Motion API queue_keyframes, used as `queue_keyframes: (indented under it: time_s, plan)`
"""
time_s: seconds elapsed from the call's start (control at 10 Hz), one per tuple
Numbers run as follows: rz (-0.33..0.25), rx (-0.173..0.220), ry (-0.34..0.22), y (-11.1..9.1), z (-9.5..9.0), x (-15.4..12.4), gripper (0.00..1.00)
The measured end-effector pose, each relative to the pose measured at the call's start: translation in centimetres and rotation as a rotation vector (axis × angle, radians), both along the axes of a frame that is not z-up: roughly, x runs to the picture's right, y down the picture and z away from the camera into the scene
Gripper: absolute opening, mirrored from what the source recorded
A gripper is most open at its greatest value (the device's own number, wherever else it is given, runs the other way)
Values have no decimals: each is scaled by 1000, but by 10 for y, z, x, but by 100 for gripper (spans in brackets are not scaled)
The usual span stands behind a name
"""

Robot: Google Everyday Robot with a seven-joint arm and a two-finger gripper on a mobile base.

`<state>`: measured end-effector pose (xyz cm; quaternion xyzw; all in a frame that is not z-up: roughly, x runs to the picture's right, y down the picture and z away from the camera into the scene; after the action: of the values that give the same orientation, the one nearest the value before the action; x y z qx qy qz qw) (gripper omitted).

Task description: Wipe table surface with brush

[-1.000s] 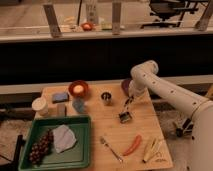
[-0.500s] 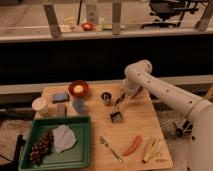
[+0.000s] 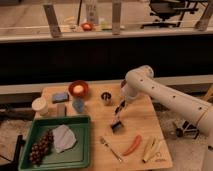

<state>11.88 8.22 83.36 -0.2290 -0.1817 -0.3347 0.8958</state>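
The table surface (image 3: 145, 116) is a light tan wooden top. The brush (image 3: 116, 125) has a thin dark handle slanting up to my gripper, and its dark squarish head rests on the wood near the table's middle. My gripper (image 3: 120, 108) is shut on the top of the handle, just above and behind the head. The white arm reaches in from the right.
A green tray (image 3: 82, 150) at front left holds grapes (image 3: 40, 148) and a pale cloth (image 3: 63, 138). A fork (image 3: 110, 149), red chili (image 3: 132, 145) and corn husk (image 3: 152, 148) lie in front. A metal cup (image 3: 106, 98), blue cup (image 3: 78, 105), red bowl (image 3: 78, 89), sponges (image 3: 60, 97) and white cup (image 3: 39, 106) stand behind.
The brush head has slid left across the table, then a little toward the front edge. The gripper and arm followed it.
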Motion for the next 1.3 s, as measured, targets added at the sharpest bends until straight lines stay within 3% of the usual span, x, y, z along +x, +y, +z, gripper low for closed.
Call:
queue_keyframes:
  time_s: [0.3,0.5,0.7,1.0,1.3]
  plan:
    - [2,-23,118,6,13,45,0]
    - [32,-7,181,-12,31,59,0]
    - [61,20,199,-31,45,57,0]
    - [114,66,143,-49,48,27,0]
    - [107,30,-11,-37,35,-19,0]
